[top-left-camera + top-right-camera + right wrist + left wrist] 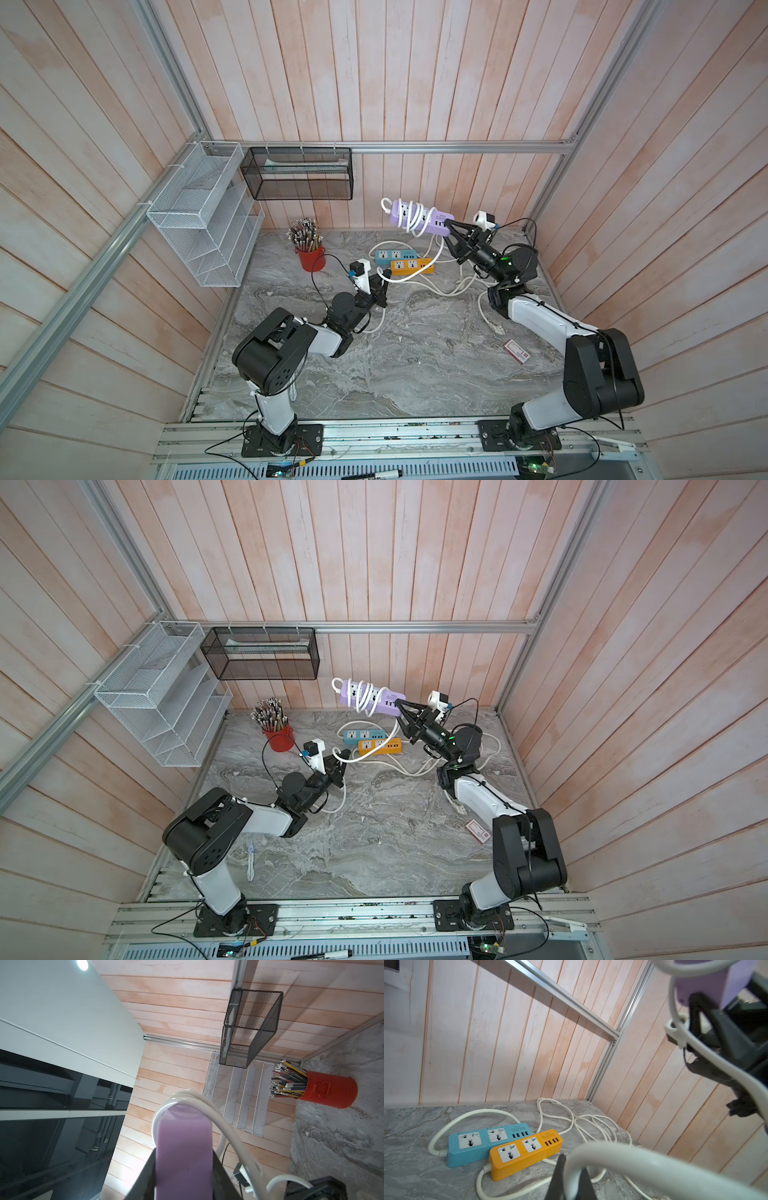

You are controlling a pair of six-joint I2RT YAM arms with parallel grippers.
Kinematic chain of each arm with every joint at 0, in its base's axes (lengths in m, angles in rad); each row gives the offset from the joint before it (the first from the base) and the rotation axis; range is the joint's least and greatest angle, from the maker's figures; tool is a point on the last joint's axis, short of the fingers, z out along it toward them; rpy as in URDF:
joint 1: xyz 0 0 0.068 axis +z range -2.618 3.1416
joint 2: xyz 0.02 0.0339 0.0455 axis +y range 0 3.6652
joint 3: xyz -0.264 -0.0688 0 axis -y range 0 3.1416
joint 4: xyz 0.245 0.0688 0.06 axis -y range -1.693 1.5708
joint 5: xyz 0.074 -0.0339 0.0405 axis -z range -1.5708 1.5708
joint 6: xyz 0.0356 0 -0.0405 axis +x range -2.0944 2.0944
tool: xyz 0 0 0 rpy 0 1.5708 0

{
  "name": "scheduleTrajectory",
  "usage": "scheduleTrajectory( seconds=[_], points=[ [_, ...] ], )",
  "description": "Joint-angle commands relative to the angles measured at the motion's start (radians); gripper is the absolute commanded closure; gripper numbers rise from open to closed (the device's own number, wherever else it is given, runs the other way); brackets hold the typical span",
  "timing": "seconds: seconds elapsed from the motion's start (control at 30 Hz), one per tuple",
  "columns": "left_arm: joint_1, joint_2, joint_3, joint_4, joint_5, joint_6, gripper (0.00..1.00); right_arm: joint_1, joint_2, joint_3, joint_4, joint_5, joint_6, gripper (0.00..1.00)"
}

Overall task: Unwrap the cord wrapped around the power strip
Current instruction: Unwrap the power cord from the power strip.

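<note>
Pink-planked walls enclose a grey marbled tabletop, above which the purple power strip is held clear of the surface, roughly level, near the rear wall. It is clamped at one end by the right gripper, whose jaws are set partly apart and closed across the strip's body. Several turns of the white cord are wound around the middle of the strip. From these coils a free run of cord is led down to the left gripper, which is fully closed on it, well above the tabletop and near the blue power strip and the orange power strip. The step in hand is judged to be the unwinding itself, with part of the cord freed and the rest yet to be taken off. For the next move, the gripped run is probably to be carried around the strip's free end, against the winding sense, while the strip is kept steady. Slack must be kept so that the turns are lifted off and not tightened.
</note>
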State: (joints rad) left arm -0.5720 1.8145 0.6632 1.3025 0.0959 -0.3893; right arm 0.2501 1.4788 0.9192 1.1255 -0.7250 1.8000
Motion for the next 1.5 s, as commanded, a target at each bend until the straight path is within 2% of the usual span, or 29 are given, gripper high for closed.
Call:
scheduleTrajectory(
  seconds=[0.0,0.3,0.57,0.93,1.13,1.47],
  points=[
    [0.034,0.040,0.052,0.009,0.002,-0.008,1.00,0.004,-0.073,0.018,0.009,-0.048,0.005,0.77],
    [0.132,0.127,0.255,-0.081,0.062,0.002,1.00,0.009,-0.202,-0.038,-0.179,-0.145,-0.081,0.76],
    [0.207,0.138,0.452,-0.192,0.114,0.037,1.00,0.006,-0.271,-0.112,-0.361,-0.233,-0.192,0.76],
    [0.260,0.140,0.640,-0.304,0.172,0.087,1.00,0.012,-0.289,-0.160,-0.651,-0.273,-0.437,0.77],
    [0.267,0.125,0.685,-0.327,0.187,0.100,1.00,0.014,-0.274,-0.157,-0.839,-0.260,-0.586,0.77],
    [0.266,0.003,0.557,-0.276,0.209,0.044,1.00,-0.011,-0.184,-0.208,-0.852,-0.194,-0.676,0.77]
  ],
)
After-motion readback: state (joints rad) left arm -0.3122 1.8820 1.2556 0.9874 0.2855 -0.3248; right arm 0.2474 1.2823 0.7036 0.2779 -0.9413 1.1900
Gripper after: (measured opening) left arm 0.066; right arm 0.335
